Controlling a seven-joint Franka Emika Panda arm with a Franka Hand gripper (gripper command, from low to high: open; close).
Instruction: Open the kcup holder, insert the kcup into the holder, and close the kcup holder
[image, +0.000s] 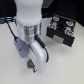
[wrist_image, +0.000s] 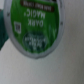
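Observation:
The kcup fills much of the wrist view, its green patterned top with white lettering facing the camera, blurred and very close. In the exterior view only a small green patch of the kcup shows at the tip of my gripper, which hangs low over the white table and appears shut on it. The kcup holder, a black boxy unit with a pale rectangular mark, stands towards the exterior view's right, well apart from the gripper. I cannot tell whether its drawer is pulled out.
My white arm takes up the left-centre of the exterior view and hides the table behind it. The white table spreads around the gripper. Dark cables and clutter lie at the far left edge.

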